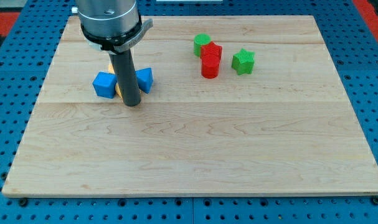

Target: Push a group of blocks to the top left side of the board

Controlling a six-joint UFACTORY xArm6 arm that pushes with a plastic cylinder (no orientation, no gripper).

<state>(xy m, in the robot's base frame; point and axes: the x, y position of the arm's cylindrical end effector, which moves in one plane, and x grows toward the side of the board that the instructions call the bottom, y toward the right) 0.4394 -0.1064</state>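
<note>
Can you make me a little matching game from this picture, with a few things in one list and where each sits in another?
Things:
1. blue cube
2. green star-shaped block
3. red cylinder
4. my tip

Places:
A. farthest toward the view's right
B. just below the other red block
C. at the view's left of the rod
D. between the two blue blocks, slightly toward the view's bottom

Pairs: 1-C, 2-A, 3-B, 4-D

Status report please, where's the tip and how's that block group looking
My tip down between blue cube and blue block, yellow block mostly hidden behind rod. Group left of centre, short of top left. Nothing in the way.
</note>
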